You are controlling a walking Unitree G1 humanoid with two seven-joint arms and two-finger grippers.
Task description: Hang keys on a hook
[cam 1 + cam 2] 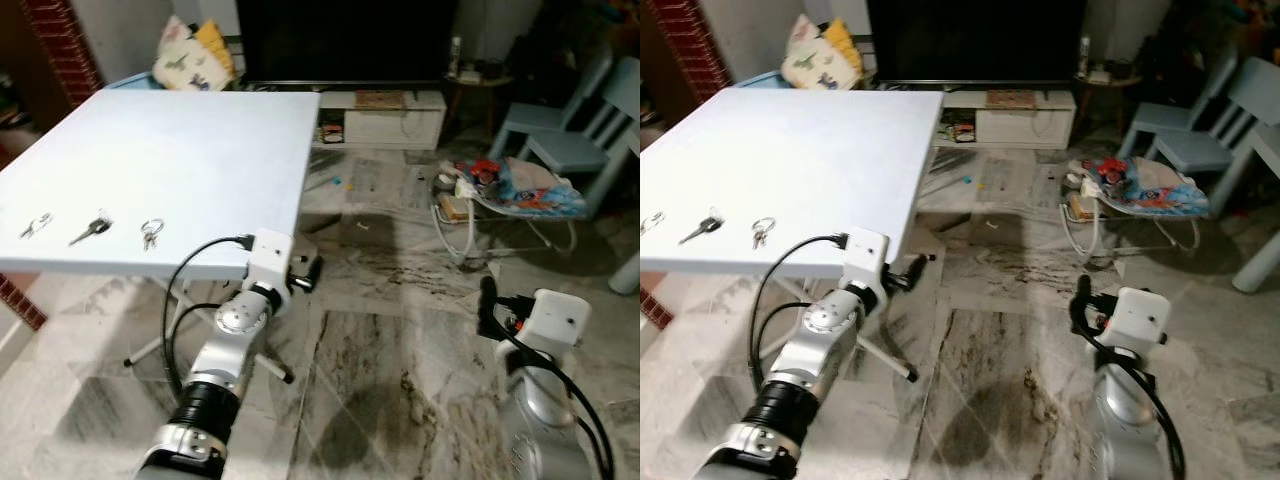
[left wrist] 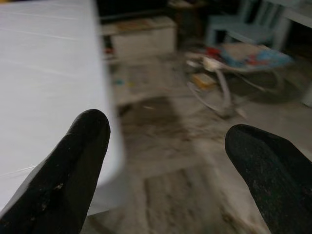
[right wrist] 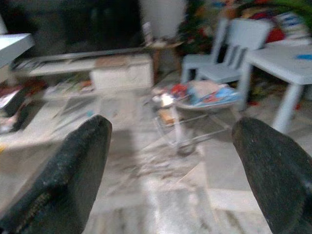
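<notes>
1. I have three sets of keys lying in a row near the front edge of the white table (image 1: pixel 180 150), at the left of the head view: a small bunch (image 1: pixel 35 227) farthest left, a single dark-headed key (image 1: pixel 91 231) in the middle, and a key ring (image 1: pixel 151 233) nearest the arms. Nothing holds them yet; they lie flat on the bare top, set apart from one another.
2. My left gripper (image 2: pixel 165 165) sits low at the table's front corner, just above tabletop height, fingers spread wide with nothing between them. I judge it is placed there as a start for reaching over to the key ring.
3. My right gripper (image 3: pixel 180 165) hangs over the marble floor (image 1: pixel 400 330) at lower right, well apart from the table, its fingers also wide apart and empty.
4. I cannot make out a hook in these pictures.
5. As for containers: a baby bouncer (image 1: pixel 515 195) at centre right holds colourful cloth and toys, and the low TV cabinet (image 1: pixel 380 115) at the top has items on its shelves, too small to tell.
</notes>
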